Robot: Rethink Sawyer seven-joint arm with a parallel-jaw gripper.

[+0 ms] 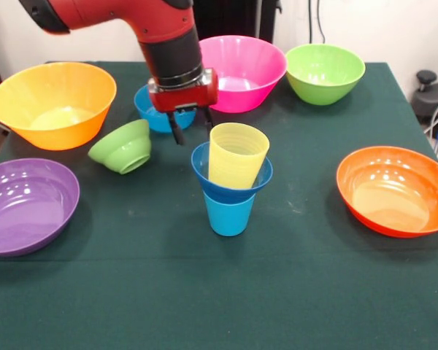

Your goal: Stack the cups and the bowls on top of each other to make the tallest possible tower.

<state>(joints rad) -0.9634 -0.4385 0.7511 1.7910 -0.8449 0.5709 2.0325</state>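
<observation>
Nearest on the green tabletop (219, 306) stood the tower: light blue cup (228, 214) upright, dark blue bowl (204, 169) seated on its rim, yellow cup (237, 154) leaning in the bowl, tilted right. Purple bowl (25, 205) sat near-left, orange bowl (396, 189) near-right, both well apart from the tower. Lime green small bowl (123, 146) lay tipped on its side left of the tower. Pincer (190, 127) hung just behind-left of the yellow cup, fingers fully parted, holding nothing. Light blue bowl (147, 107) sat behind it, partly hidden. Farther back: yellow-orange bowl (52, 103) left, pink bowl (247, 71) centre, green bowl (324, 72) right.
</observation>
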